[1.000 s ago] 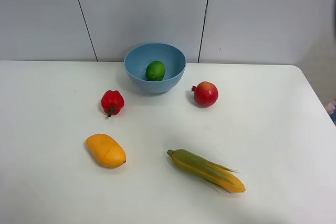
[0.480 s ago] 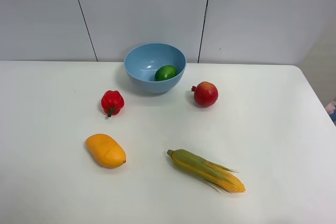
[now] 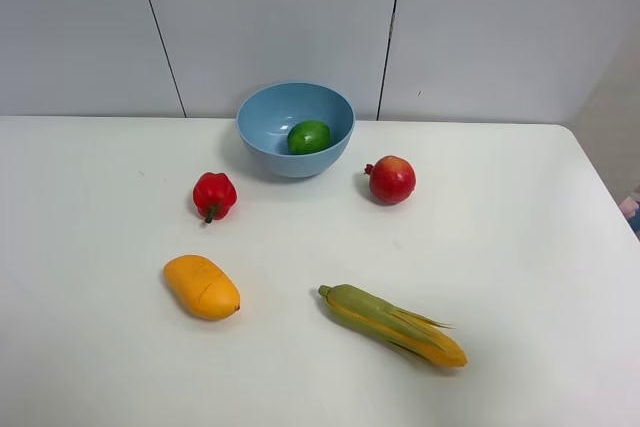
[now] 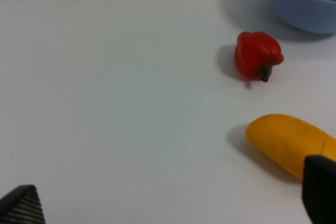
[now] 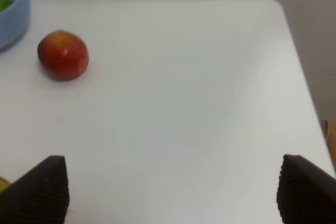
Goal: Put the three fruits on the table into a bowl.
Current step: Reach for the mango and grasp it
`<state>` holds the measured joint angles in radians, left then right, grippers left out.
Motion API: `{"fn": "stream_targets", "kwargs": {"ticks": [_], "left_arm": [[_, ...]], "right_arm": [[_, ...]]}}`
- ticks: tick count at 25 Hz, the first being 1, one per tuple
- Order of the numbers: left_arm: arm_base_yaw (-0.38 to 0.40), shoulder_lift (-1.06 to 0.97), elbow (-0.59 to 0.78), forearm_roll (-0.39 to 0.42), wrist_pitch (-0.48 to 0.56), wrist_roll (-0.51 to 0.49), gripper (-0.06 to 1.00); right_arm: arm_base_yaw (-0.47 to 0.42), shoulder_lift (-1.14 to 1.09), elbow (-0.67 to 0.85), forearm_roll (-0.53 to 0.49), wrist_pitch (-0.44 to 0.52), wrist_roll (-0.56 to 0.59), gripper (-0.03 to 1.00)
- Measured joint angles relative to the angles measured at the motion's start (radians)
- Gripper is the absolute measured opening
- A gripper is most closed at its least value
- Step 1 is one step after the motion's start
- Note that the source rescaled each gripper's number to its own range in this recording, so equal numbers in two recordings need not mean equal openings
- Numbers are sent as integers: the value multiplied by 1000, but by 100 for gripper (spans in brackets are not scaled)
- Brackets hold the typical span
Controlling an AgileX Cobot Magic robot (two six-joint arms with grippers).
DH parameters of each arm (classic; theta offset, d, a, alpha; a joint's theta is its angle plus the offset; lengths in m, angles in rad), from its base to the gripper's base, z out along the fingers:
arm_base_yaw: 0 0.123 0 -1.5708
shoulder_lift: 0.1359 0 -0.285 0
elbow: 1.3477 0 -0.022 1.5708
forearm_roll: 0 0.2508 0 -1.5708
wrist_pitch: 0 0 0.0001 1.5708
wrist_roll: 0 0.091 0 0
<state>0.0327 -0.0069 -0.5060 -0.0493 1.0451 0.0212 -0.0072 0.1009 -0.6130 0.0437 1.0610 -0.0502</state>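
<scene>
Left end effector (image 4: 170, 199) shows only its two dark fingertips in its wrist view, spread wide and holding nothing. Neither arm appears in the high view. An orange-yellow mango (image 3: 201, 287) lies on its side at the front left of the white surface (image 3: 520, 247). One left fingertip overlaps its end in the wrist view, though contact cannot be told. The wide spread looks suited to this broad fruit. Behind the mango sits a red bell pepper (image 3: 214, 195), not part of the job. At the back centre the light-blue bowl (image 3: 300, 167) stands upright with the green lime (image 3: 309, 136) inside — one fruit of three seems done. A corn cob (image 3: 392, 325) lies near the front. The red pomegranate (image 3: 392, 179) rests near the bowl's right side, not touching it. Right end effector (image 5: 176, 190) is also parted and empty — it faces the pomegranate from well apart.
</scene>
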Motion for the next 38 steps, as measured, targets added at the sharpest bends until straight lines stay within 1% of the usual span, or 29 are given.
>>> {"fn": "stream_targets", "kwargs": {"ticks": [4, 8, 17, 38], "left_arm": [[0, 0, 0, 0, 0, 0, 100], [0, 0, 0, 0, 0, 0, 100], [0, 0, 0, 0, 0, 0, 100], [0, 0, 0, 0, 0, 0, 100]], "right_arm": [[0, -99, 69, 11, 27, -6, 41], [0, -104, 105, 12, 22, -6, 40], [0, -104, 108, -12, 14, 16, 39], [0, -104, 108, -12, 7, 19, 39]]}}
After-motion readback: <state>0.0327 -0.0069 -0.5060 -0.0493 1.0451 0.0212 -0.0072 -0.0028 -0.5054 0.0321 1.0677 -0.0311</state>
